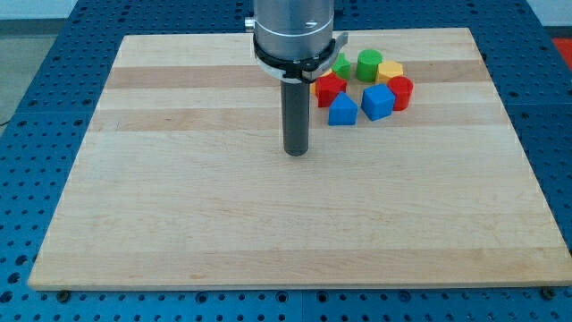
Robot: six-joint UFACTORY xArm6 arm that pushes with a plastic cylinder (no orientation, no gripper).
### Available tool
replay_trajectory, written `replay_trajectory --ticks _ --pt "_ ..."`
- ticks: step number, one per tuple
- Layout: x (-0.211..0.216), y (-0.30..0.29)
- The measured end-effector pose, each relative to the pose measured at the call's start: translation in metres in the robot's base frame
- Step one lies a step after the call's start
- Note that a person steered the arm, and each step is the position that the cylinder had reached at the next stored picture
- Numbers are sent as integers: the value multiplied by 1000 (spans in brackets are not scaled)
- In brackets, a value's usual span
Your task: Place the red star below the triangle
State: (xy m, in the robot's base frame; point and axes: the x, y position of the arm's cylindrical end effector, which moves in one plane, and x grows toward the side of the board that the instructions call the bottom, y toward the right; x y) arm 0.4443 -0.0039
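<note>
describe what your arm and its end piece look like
My arm ends in a wide silver-grey metal cylinder ringed by a black band. From it hangs a straight dark grey rod, round and smooth, down to my tip. No cables, markings or fingers show.

The worktop [223,224] is a pale wooden board of glued strips, lying on a blue perforated base [54,36]. Everything on it is clustered near the view's top, right of centre. Taking the blue triangle [341,110] as landmark: the red star [330,88] sits touching it just above and slightly to the view's left; a green block [340,66] lies beyond the star. A blue cube [377,102] stands just to the triangle's right, with a red cylinder [401,92] beside that. Above the cube are a yellow block [390,71] and a green cylinder [368,63].
</note>
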Motion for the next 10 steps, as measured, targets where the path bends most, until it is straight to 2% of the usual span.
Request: replay_trajectory --ticks 1,2,3,5,6,10 --pt "0 0" --pt "7 37" --pt "4 98" --pt "-35 158" --pt "-55 158" --pt "-67 142"
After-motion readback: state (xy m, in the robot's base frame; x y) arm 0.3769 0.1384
